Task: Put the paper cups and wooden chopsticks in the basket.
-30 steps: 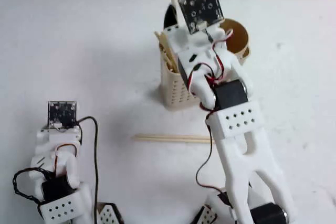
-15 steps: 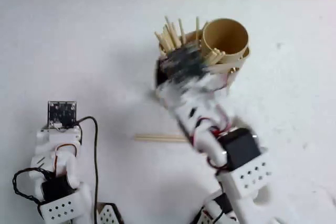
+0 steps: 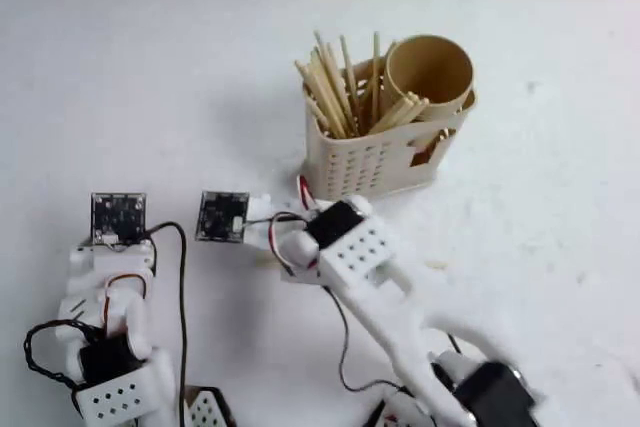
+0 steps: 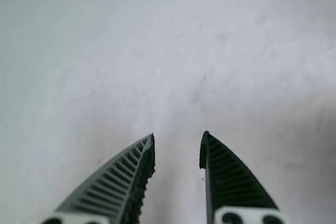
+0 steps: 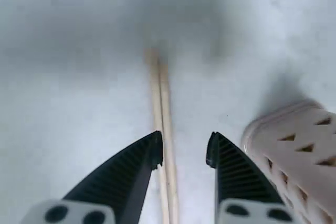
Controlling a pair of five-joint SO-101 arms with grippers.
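A cream perforated basket (image 3: 375, 162) stands at the back of the table. It holds a tan paper cup (image 3: 430, 67) and several wooden chopsticks (image 3: 335, 87) standing upright. My right arm (image 3: 345, 242) lies low over the table just in front of the basket. In its wrist view a loose pair of chopsticks (image 5: 160, 103) lies flat on the table, running between the fingers of my open right gripper (image 5: 184, 150). A basket corner (image 5: 294, 145) is close beside it. My left gripper (image 4: 177, 148) is open over bare table, with nothing between its fingers.
My left arm (image 3: 105, 297) rests at the near left, with its cable looping beside it. White table stretches to the left of the basket and along the right side. The table's far edge runs just behind the basket.
My right arm has pulled back from above the basket and swung down and left, low over the loose chopsticks on the table. The left arm has not moved.
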